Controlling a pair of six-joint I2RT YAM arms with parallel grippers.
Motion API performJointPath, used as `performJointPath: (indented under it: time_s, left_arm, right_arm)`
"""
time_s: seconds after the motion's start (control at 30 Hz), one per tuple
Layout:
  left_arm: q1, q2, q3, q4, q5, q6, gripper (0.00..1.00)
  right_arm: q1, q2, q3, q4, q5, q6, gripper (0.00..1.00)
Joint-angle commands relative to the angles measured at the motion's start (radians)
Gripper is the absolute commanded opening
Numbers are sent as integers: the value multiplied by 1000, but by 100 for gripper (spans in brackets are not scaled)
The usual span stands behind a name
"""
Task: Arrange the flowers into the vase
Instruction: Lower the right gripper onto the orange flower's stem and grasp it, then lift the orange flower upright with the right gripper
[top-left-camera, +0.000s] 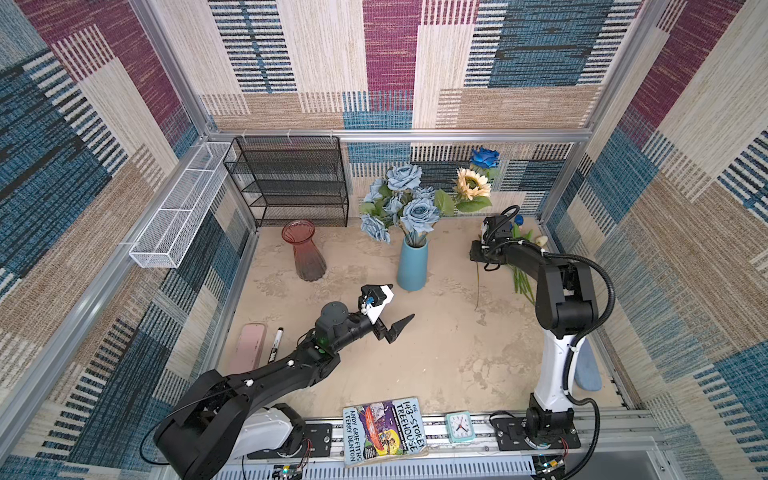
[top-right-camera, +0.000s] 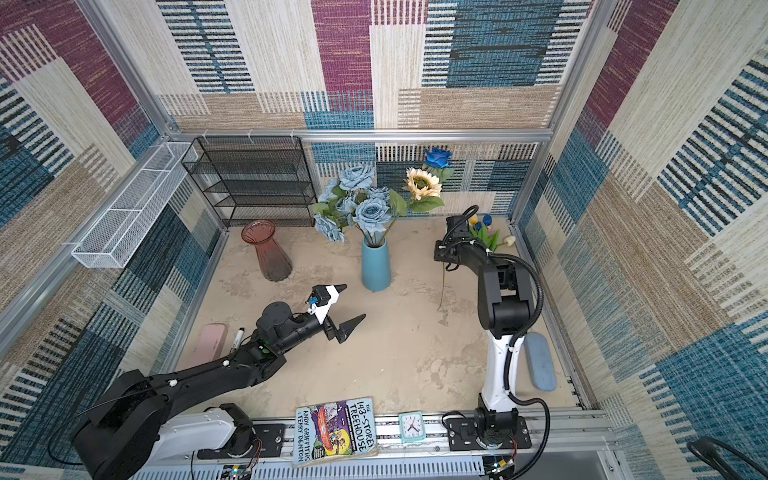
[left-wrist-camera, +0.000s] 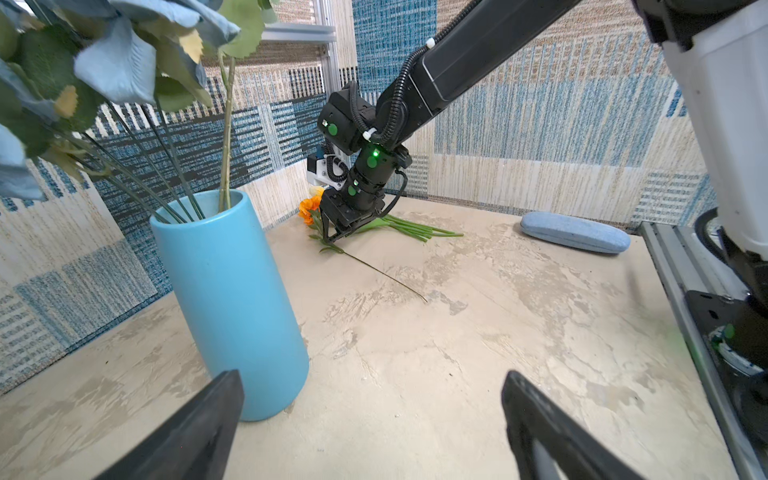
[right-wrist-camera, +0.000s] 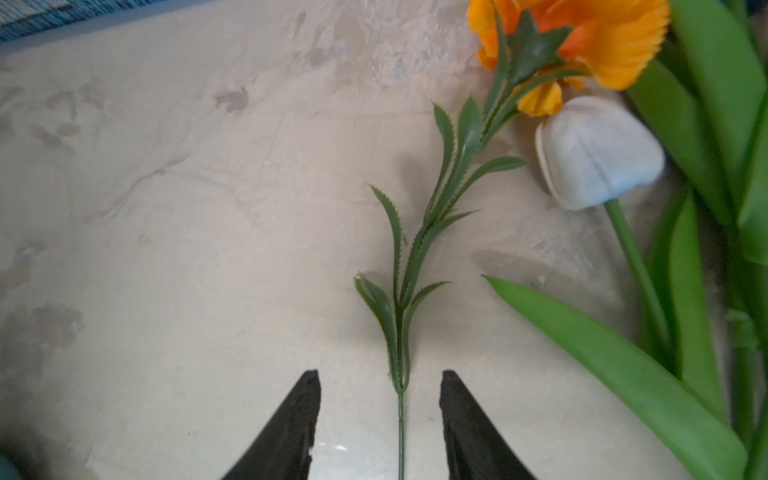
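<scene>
Background clutter scattered round the edges of the beige tabletop (top-left-camera: 436, 357)

A black mesh shelf rack (top-left-camera: 286, 183) is stood against the back wall, with a white wire basket (top-left-camera: 178, 208) hung on the frame rail just to its left. A ribbed red glass vase (top-left-camera: 303, 249) is set upright just in front of the rack. Near the left edge a pink case (top-left-camera: 248, 348) is laid flat, with a black marker (top-left-camera: 275, 345) just beside it. Along the front rail a paperback (top-left-camera: 384, 430) titled "The 143-Storey Treehouse" is laid next to a small teal alarm clock (top-left-camera: 459, 426). A blue-grey oblong case (top-left-camera: 588, 372) is left by the right-hand wall. Patchwork woven fabric (top-left-camera: 390, 50) in blue, maroon and beige is stretched over every wall.
</scene>
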Motion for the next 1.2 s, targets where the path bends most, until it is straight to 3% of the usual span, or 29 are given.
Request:
performJointPath:
  time_s: [0.0, 0.13, 0.27, 0.37, 0.63, 1.0, 1.17]
  left_arm:
    - [-1, 15, 17, 62, 11, 19, 100]
    - [-1, 23, 20, 71, 11, 22, 100]
    - [-1, 15, 18, 66, 13, 27, 100]
    - [0, 1, 13, 58, 8, 30, 100]
    - [-1, -41, -1, 41, -7, 33, 100]
    - [-1, -61, -2, 35, -13, 36, 100]
    - [-1, -60, -6, 51, -17, 31, 100]
  right_arm:
    - [10, 40, 51, -70, 24, -20, 47]
    - [20, 95, 105, -101, 77, -19, 44]
    - [26, 130, 125, -109, 97, -18, 30]
    - [27, 132, 112, -85, 62, -13, 18]
    - [30, 63, 9, 29, -18, -14, 3]
    - [30, -264, -321, 282, -211, 47, 0]
    - [31, -358, -406, 308, -203, 45, 0]
